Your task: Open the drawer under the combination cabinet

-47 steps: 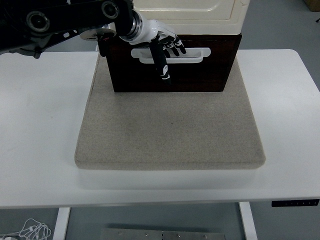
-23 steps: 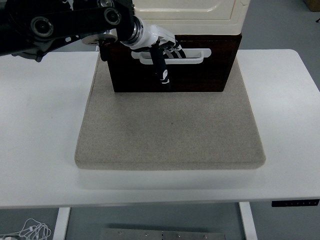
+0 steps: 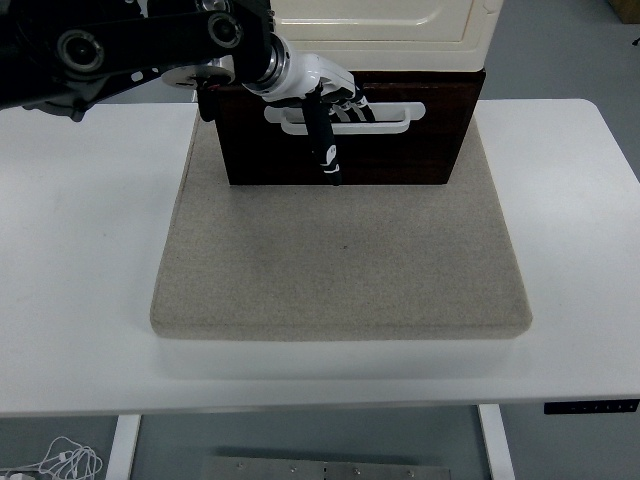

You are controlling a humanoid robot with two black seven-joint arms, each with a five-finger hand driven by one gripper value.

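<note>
The combination cabinet's cream upper part stands at the back of the table. Under it is the dark brown drawer front with a white bar handle. My left arm comes in from the upper left. Its white and black hand is at the handle's left half, with the fingers curled behind the bar. The thumb hangs down in front of the drawer face. The drawer front sits about flush under the cabinet. My right arm does not show.
The cabinet rests on the back of a beige mat that lies on the white table. My left arm's black links cross above the table's back left. A table control panel sits at the front right edge.
The hand has moved in on the handle and its fingers have gone from lying over the bar to hooking behind it. The handle shows slightly lower in the picture.
</note>
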